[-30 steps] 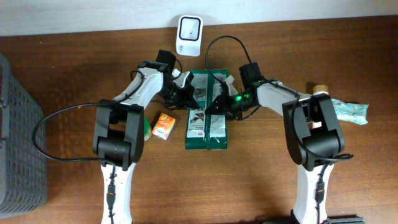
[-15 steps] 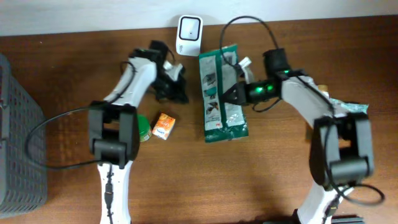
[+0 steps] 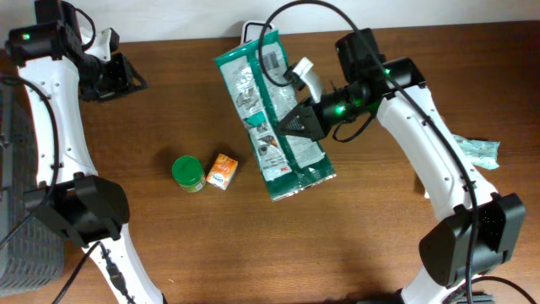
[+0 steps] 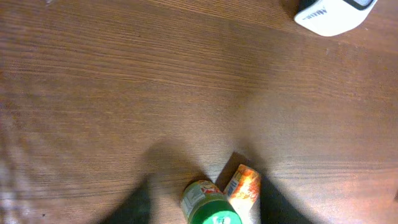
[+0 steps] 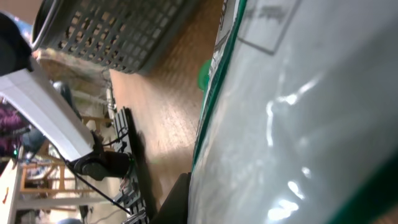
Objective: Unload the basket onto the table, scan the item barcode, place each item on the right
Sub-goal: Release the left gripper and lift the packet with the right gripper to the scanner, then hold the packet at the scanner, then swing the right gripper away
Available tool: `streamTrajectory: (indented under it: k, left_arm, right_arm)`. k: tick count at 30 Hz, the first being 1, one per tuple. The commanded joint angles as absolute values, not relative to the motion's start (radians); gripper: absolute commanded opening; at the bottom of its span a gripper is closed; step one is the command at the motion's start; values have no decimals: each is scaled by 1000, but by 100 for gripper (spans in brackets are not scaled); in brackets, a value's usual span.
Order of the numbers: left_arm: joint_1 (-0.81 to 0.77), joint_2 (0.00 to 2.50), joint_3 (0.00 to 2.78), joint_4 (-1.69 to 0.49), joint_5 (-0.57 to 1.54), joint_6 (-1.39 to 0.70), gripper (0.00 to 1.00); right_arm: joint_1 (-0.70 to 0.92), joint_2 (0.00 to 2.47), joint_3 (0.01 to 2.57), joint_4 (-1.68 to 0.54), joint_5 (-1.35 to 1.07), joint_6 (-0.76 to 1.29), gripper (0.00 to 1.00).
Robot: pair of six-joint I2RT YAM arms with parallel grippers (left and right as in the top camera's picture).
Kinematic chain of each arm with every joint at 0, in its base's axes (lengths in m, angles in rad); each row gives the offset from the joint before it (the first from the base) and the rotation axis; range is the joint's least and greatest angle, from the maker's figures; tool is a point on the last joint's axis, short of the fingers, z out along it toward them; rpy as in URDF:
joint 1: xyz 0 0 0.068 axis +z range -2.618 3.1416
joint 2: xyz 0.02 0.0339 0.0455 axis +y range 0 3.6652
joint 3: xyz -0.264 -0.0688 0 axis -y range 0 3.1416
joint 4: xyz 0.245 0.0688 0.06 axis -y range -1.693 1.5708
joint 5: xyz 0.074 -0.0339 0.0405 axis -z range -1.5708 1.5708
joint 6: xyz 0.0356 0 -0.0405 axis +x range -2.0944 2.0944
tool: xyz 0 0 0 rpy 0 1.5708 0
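At far left the left gripper [image 3: 118,76] hovers over bare wood; I cannot tell how its jaws stand. The glossy green-edged white packet [image 3: 263,105], crinkled, slants over mid-table, its middle seam clamped in the right gripper [image 3: 301,122].

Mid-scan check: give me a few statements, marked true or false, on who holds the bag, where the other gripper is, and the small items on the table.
1. The right gripper is shut on the green and white bag. True.
2. The left gripper also grips the bag. False: it is far off at the table's left rear, touching nothing.
3. The green-lidded jar and the small orange box stand side by side, left of the bag. True.
4. The white scanner is fully exposed from overhead. False: the bag's top end covers most of it there.
5. The jar lies on its side. False: it stands upright, lid up.
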State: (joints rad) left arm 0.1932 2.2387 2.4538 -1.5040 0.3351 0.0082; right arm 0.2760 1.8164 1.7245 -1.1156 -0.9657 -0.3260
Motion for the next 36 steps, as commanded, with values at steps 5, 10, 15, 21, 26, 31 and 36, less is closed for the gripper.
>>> streamTrajectory:
  k: [5,10,15,21,26,31,36]
  left_arm:
    - [196,2238,2463,-1505,212,16,99]
    - [196,2238,2463,-1505,212,16,99]
    - [196,2238,2463,-1505,212,16,99]
    - [196,2238,2463,-1505,212,16,99]
    - [196,2238,2463,-1505,212,16,99]
    - [196,2238,2463,-1505,212,16,99]
    - [196,2238,2463,-1505,212,16,99]
  right_arm:
    - [347,1791,1770,-1161,-929,-403,4]
    - [377,1909,2142,-1145,-323,-319,4]
    - [460,2082,2164,-828,443,-444,4]
    - [471,2322,2164,-430,815,-624,4]
    - [471,2474,2164,-345,916,-658,4]
    - [471,2507,2164,-271,958,-658,4]
    - [500,2507,2164,-276,986,-659,4]
